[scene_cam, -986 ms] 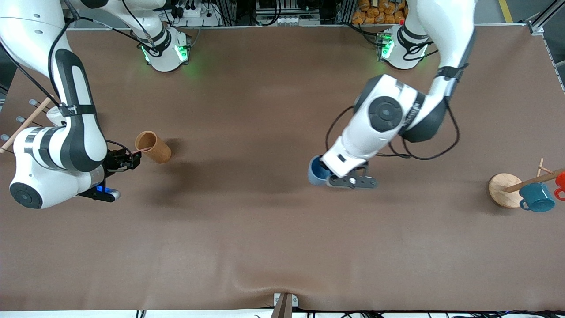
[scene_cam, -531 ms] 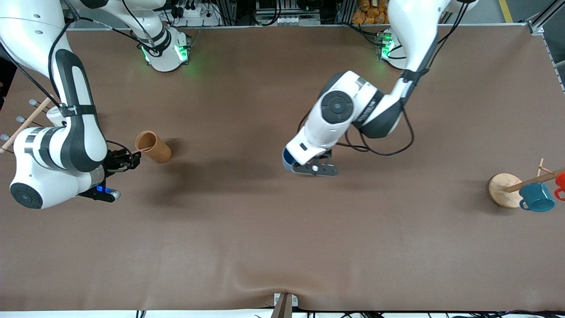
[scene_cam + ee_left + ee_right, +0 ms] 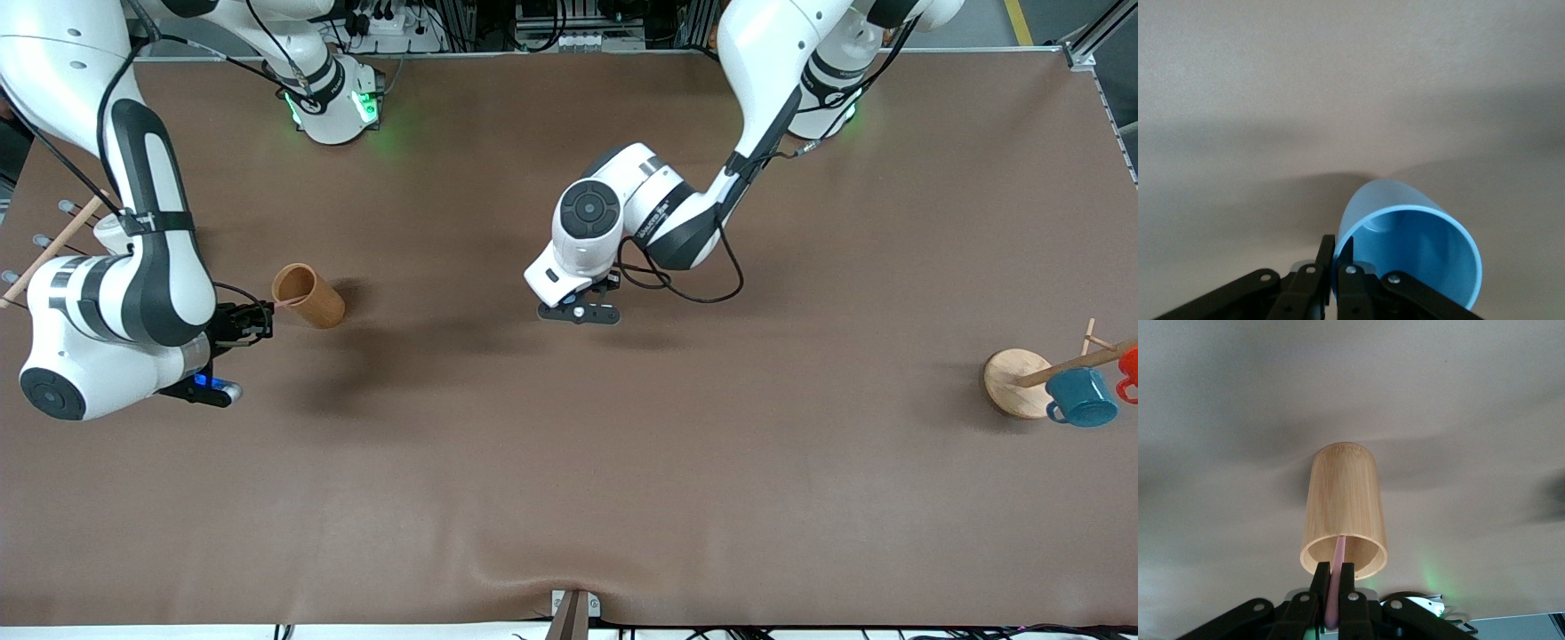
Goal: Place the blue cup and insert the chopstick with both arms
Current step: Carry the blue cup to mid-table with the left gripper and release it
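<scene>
Blue cup (image 3: pixel 1408 250) sits pinched by its rim in my left tool (image 3: pixel 1336 267), one finger inside the wall and one outside, as the left wrist view shows. From the front the cup is almost wholly hidden under that wrist, and I cannot tell whether its base touches the counter (image 3: pixel 569 462). My left tool (image 3: pixel 580 311) is over the middle of the counter, well apart from the brown cup (image 3: pixel 308 296) and toward the left arm's end of the counter from it. So I judge the placing part as under way but not done: the cup has not been released to stand on its own.

My right tool (image 3: pixel 258 322) is just beside the brown cup's mouth, on the side toward the right arm's end of the counter. The right wrist view shows my right tool (image 3: pixel 1335 593) pressed onto the pink chopstick (image 3: pixel 1336 580), whose free end reaches into the open mouth of the brown cup (image 3: pixel 1343 513). The chopstick is gripped but not clear of the brown cup.

What is left, as I read it: set the blue cup upright and let go, draw the chopstick out of the brown cup, carry it over to the blue cup and drop it in. Roughly the first half is in hand; the insertion has not begun.
</scene>
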You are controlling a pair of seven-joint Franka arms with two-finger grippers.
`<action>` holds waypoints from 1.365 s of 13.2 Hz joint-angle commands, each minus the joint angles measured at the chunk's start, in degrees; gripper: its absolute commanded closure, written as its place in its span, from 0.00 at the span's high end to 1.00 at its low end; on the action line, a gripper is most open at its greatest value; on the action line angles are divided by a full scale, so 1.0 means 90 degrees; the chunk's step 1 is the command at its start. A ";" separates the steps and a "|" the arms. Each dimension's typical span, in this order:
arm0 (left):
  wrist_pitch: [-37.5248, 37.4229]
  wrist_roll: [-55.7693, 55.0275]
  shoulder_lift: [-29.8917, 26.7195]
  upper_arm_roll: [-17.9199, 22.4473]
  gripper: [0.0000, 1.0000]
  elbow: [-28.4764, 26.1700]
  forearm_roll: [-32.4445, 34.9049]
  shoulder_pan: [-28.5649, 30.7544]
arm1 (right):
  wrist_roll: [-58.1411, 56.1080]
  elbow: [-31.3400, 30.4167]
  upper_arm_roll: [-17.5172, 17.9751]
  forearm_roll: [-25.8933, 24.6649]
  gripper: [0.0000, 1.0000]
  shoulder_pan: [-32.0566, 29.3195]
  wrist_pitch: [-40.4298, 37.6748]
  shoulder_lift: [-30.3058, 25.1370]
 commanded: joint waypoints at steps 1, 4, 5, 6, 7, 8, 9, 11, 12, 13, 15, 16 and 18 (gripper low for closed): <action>-0.0122 -0.0204 0.0207 0.0054 0.00 0.0225 0.0270 -0.0076 | 0.0046 0.0100 0.0044 0.0059 0.00 -0.0063 -0.0040 0.0042; -0.0044 -0.0155 0.0324 0.0054 0.08 0.0225 0.0318 -0.0057 | -0.0187 0.0226 0.0044 0.0059 0.00 -0.0053 -0.0108 -0.0016; -0.0044 -0.0155 0.0324 0.0064 0.24 0.0235 0.0319 -0.0057 | -0.0227 0.0333 0.0044 0.0049 0.00 -0.0043 -0.0185 -0.0026; -0.0044 -0.0107 0.0315 0.0064 0.99 0.0235 0.0328 -0.0047 | -0.0343 0.0527 0.0044 0.0049 0.00 -0.0033 -0.0273 -0.0026; -0.0044 -0.0116 0.0286 0.0064 1.00 0.0245 0.0396 -0.0047 | -0.0480 0.0713 0.0044 0.0010 0.00 -0.0014 -0.0400 -0.0026; -0.0044 -0.0164 0.0189 0.0064 1.00 0.0245 0.0445 -0.0018 | -0.0500 0.0870 0.0044 0.0000 0.00 0.0006 -0.0507 -0.0026; -0.0073 -0.0184 0.0014 0.0074 1.00 0.0245 0.0446 0.0031 | -0.0501 0.1045 0.0054 0.0000 0.00 0.0025 -0.0605 -0.0026; -0.0306 -0.0194 -0.0551 0.0074 1.00 0.0216 0.0455 0.0332 | -0.0501 0.1339 0.0064 -0.0010 0.00 0.0113 -0.0898 -0.0026; -0.0578 -0.0204 -0.0854 0.0074 1.00 0.0225 0.0446 0.0498 | -0.0501 0.1427 0.0054 -0.0029 0.00 0.0181 -0.1005 -0.0036; -0.0852 -0.0194 -0.1205 0.0074 1.00 0.0225 0.0455 0.0732 | -0.0491 0.1486 0.0063 -0.0029 0.00 0.0220 -0.1093 -0.0046; -0.1224 0.0000 -0.1792 0.0064 1.00 0.0254 0.0455 0.1395 | -0.0501 0.1564 0.0064 -0.0029 0.00 0.0298 -0.1172 -0.0075; -0.1400 0.0243 -0.2075 0.0064 1.00 0.0255 0.0446 0.1727 | -0.0510 0.1719 0.0064 -0.0068 0.00 0.0395 -0.1269 -0.0075; -0.1916 0.0323 -0.2486 0.0054 1.00 0.0264 0.0407 0.2275 | -0.0510 0.1983 0.0054 -0.0476 0.00 0.0717 -0.1503 -0.0075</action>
